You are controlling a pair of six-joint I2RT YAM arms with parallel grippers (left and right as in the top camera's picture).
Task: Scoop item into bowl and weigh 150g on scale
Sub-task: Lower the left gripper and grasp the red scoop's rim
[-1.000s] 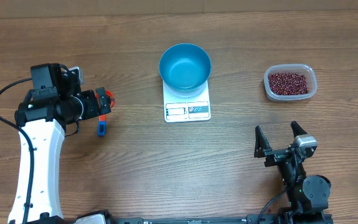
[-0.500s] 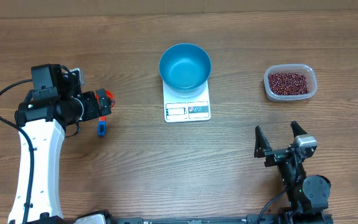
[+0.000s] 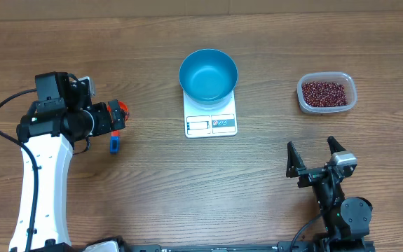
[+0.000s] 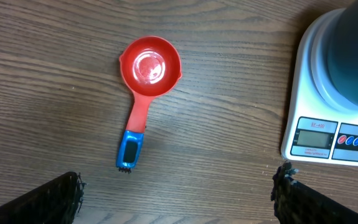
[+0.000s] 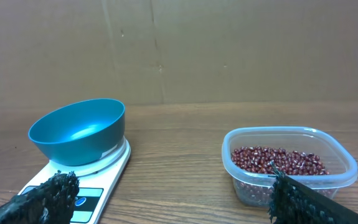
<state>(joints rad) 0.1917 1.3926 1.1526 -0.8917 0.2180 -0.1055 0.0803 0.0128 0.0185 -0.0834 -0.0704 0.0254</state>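
The left tool hangs over the worktop with its 2 fingers spread wide and nothing between the pads. The red scoop with the blue handle tip lies flat below it, apart from both fingers, cup pointing away from the tool. Off its right finger sits the scale, display edge toward the tool, carrying the blue bowl, which overhangs the scale's far edge; bare wood separates scoop and scale. The right tool stands near the worktop's near edge, also spread wide and gripping nothing. Ahead of it and slightly right is the clear tub holding the beans; ahead and left is the bowl on the scale, with open worktop between.
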